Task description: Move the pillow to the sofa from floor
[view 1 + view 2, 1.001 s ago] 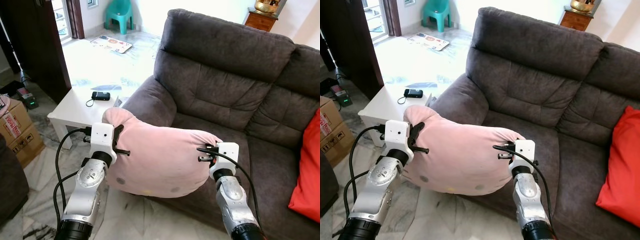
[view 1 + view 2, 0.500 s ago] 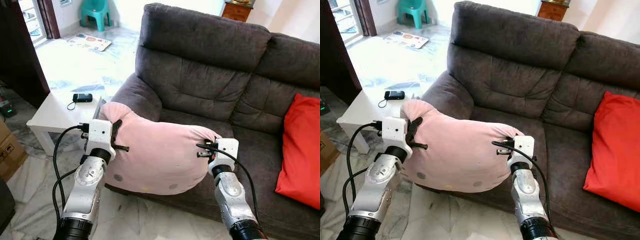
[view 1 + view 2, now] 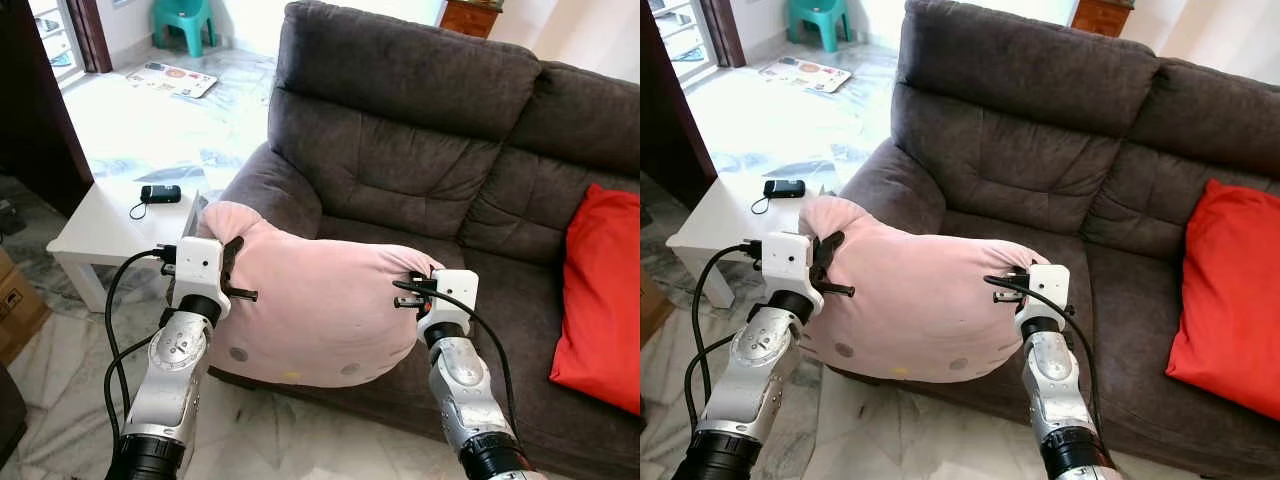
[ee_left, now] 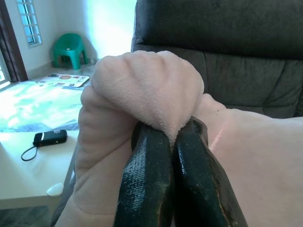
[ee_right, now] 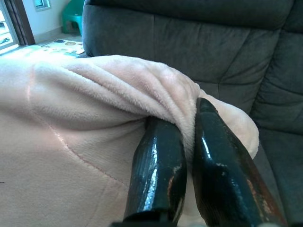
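Both arms raised and bent forward, left tool [image 4: 170, 142] and right tool [image 5: 189, 142] each pinched tight on an end of pillow [image 3: 320, 310], held aloft against sofa [image 3: 400, 170] front edge.

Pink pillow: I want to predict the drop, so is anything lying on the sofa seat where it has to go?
Nothing visible blocks it. The pink pillow hangs between the left hand and right hand, at the front of the sofa. The red cushion sits further to the right.
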Available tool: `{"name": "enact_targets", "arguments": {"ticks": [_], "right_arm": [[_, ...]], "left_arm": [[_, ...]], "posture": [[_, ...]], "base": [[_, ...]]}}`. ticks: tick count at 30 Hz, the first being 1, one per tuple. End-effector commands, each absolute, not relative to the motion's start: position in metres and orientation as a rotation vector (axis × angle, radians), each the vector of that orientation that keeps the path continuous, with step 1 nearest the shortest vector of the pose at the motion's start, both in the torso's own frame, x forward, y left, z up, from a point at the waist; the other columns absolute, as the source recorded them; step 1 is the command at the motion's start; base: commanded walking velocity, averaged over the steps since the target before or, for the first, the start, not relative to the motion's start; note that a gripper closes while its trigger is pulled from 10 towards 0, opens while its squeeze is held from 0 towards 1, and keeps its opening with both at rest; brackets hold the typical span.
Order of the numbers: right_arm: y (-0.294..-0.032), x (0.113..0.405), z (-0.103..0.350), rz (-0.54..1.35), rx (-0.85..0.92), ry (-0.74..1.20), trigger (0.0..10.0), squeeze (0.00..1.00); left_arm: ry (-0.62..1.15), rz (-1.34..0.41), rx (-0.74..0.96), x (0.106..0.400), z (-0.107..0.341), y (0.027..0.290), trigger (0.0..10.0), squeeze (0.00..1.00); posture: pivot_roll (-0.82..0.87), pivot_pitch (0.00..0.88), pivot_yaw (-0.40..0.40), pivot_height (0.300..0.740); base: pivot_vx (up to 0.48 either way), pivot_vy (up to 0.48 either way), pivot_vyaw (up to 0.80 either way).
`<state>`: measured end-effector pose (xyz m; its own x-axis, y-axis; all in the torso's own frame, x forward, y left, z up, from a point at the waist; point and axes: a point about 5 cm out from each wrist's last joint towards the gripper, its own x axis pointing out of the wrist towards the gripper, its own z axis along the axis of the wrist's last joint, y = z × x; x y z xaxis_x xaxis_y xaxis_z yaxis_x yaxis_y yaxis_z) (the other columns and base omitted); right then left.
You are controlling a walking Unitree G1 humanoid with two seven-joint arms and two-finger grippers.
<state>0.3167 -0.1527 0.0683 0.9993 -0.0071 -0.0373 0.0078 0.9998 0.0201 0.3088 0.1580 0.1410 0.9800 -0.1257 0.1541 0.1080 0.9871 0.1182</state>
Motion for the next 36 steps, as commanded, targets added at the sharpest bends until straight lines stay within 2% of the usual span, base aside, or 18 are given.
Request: {"name": "enact_targets", "arguments": {"ticks": [1,11,14,21,29,36], "right_arm": [[-0.17,0.3238,0.0864,-0.082,0.028,-0.052,10.0,0.0],[-0.171,0.3245,0.0868,-0.081,0.013,-0.051,10.0,0.0],[-0.1708,0.3246,0.0872,-0.081,0.012,-0.052,10.0,0.0],[-0.1709,0.3249,0.0861,-0.084,0.015,-0.046,10.0,0.0],[-0.1695,0.3248,0.0853,-0.088,0.019,-0.044,10.0,0.0],[-0.172,0.3246,0.0852,-0.099,0.016,-0.045,10.0,0.0]], "left_arm": [[-0.216,-0.113,0.113,0.3128,0.1518,0.1567,10.0,0.0],[-0.222,-0.117,0.114,0.3126,0.1525,0.1562,10.0,0.0],[-0.224,-0.115,0.114,0.3125,0.1524,0.1564,10.0,0.0],[-0.23,-0.116,0.118,0.3131,0.1542,0.1566,10.0,0.0],[-0.23,-0.121,0.117,0.3121,0.154,0.157,10.0,0.0],[-0.238,-0.139,0.107,0.3122,0.156,0.1544,10.0,0.0]], "posture": [[0.22,0.0,-0.173,0.74],[0.21,0.0,-0.177,0.74],[0.22,0.0,-0.176,0.74],[0.22,0.0,-0.177,0.74],[0.22,0.0,-0.171,0.74],[0.22,0.0,-0.166,0.74]], "base": [[0.0,-0.251,-0.72],[0.0,0.0,-0.72],[0.0,-0.48,-0.72],[0.0,0.0,-0.71],[0.0,-0.425,-0.71],[0.0,-0.109,-0.7]]}}
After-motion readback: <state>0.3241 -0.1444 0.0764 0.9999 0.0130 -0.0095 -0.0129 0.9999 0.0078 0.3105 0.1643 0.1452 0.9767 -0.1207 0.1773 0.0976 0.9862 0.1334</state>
